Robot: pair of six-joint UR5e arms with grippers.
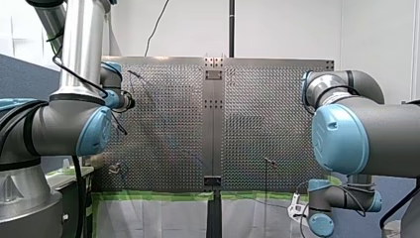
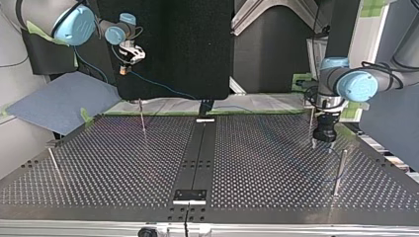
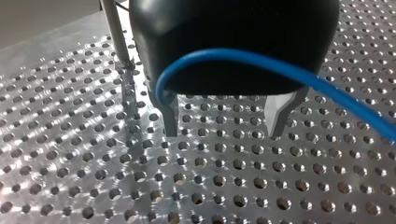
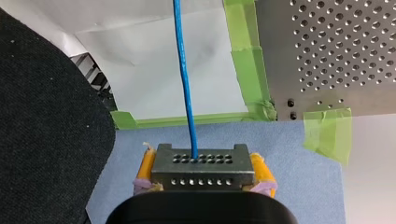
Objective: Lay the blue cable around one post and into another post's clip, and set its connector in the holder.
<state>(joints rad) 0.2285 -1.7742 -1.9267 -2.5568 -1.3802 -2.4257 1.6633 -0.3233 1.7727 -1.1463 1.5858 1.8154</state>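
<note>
My right tool [image 4: 204, 176] clamps the connector [image 4: 204, 164]; my left tool [image 3: 223, 133] gapes above the table [image 3: 70, 163].

Blue cable [image 4: 184, 70]; green tape [image 4: 245, 60]; seemingly grey connector [image 4: 203, 169].

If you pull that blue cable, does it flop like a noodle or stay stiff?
Probably bendy: the blue cable curves in a loop by my left tool. Likely a bit springy, as it leaves the connector in my right tool almost straight. It looks thin, so probably light.
</note>
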